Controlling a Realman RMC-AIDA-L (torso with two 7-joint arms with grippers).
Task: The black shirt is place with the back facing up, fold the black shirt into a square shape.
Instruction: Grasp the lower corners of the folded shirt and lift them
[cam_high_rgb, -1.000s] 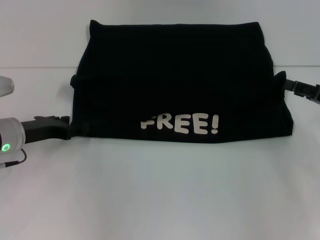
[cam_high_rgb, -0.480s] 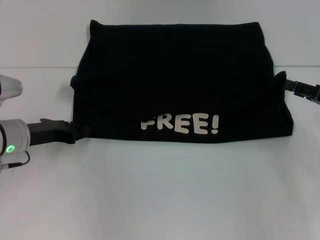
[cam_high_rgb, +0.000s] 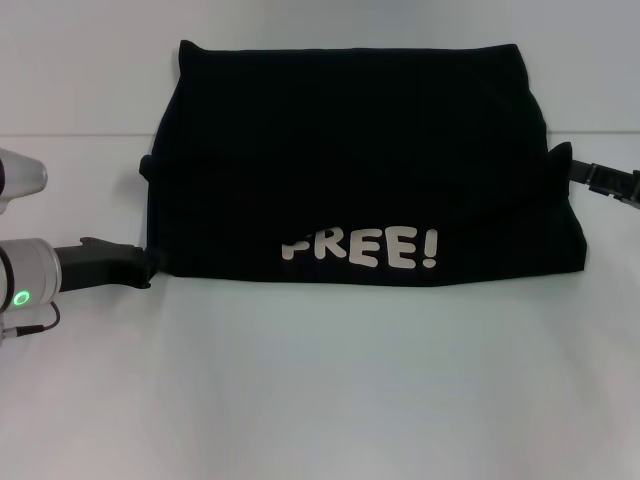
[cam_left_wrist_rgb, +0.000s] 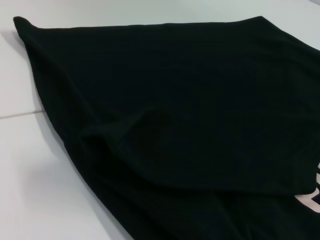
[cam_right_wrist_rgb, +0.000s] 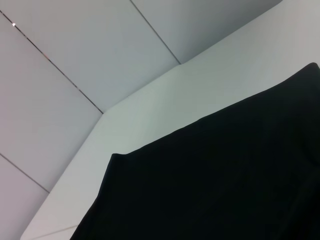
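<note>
My left gripper sits at the near left corner of the black shirt, low over the white table. Its dark fingers point right, toward the fabric, and their tips meet the shirt's left edge just above the near hem. From the head view I cannot tell whether the tips are closed on cloth or merely touching it, and my left wrist view shows no fingers at all.

My right gripper is at the shirt's right edge, about midway between the near and far sides. A small peak of black fabric rises where the gripper meets the cloth. Only part of this gripper is in view, and I cannot tell whether it is open or closed.

The black shirt lies in the middle of the table, already folded into a wide band, broader left to right than near to far. White lettering reading FREE! runs along the near edge, right of centre. The far edge is nearly straight, with a small raised corner at the far left.

In the left wrist view the shirt fills most of the picture, with a soft ridge crossing the surface and a bit of white lettering at the border. In the right wrist view the shirt lies flat on the white table.
</note>
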